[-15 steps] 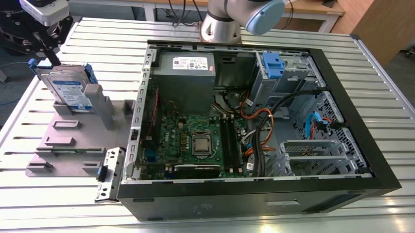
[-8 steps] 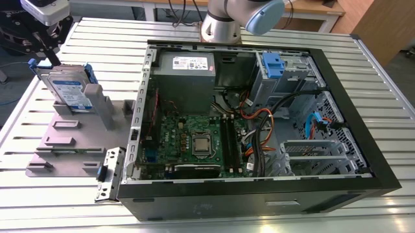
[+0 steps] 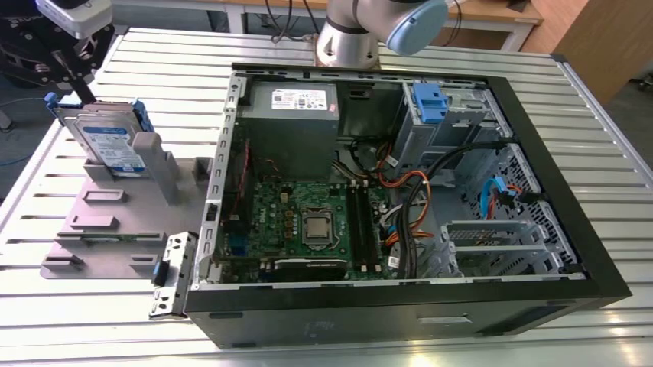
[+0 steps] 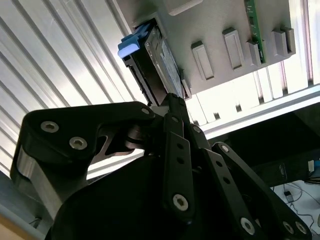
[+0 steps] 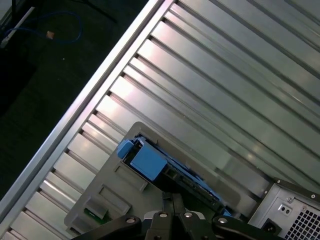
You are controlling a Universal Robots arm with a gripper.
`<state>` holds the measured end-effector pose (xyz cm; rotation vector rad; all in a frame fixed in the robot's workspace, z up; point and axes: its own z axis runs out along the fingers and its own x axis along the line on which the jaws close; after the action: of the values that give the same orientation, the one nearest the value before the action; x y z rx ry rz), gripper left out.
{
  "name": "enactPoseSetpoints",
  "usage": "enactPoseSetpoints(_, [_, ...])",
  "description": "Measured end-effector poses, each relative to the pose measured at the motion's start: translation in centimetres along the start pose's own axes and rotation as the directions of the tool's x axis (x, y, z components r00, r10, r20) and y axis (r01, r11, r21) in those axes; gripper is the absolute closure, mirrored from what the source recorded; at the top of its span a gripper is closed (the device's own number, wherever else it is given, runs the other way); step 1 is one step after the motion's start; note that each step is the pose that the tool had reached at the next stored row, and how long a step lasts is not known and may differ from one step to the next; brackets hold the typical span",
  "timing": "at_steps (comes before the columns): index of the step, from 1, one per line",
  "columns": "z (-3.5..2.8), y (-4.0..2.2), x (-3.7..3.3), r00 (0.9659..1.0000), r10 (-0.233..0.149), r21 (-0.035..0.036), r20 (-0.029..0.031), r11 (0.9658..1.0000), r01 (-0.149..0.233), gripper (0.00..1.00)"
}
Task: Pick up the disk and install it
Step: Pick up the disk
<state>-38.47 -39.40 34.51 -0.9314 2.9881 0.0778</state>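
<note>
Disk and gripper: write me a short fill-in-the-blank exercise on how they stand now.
1. The disk stands ___ in the grey fixture.
2. Its plastic bracket is ___.
3. The disk is ___ the open computer case.
4. The gripper is closest to the ___.
Missing: upright; blue; outside; disk.

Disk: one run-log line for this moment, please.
disk: upright in grey stand | gripper: at disk's upper edge | status: not installed

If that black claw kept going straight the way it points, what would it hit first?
Probably the disk, standing on edge in the grey holder: the gripper points straight at its near edge. Depth is unclear, so it may already touch.
</note>
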Motion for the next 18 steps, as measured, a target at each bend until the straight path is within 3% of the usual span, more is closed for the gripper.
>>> enactPoseSetpoints(11, [0.0, 0.0, 0.0, 1.0, -0.004, -0.0001, -0.0002, 1.0, 0.004, 0.89])
enactPoseSetpoints(18, [0.0, 0.0, 0.0, 0.9992, -0.04, -0.001, -0.0017, 0.9992, 0.04, 0.89])
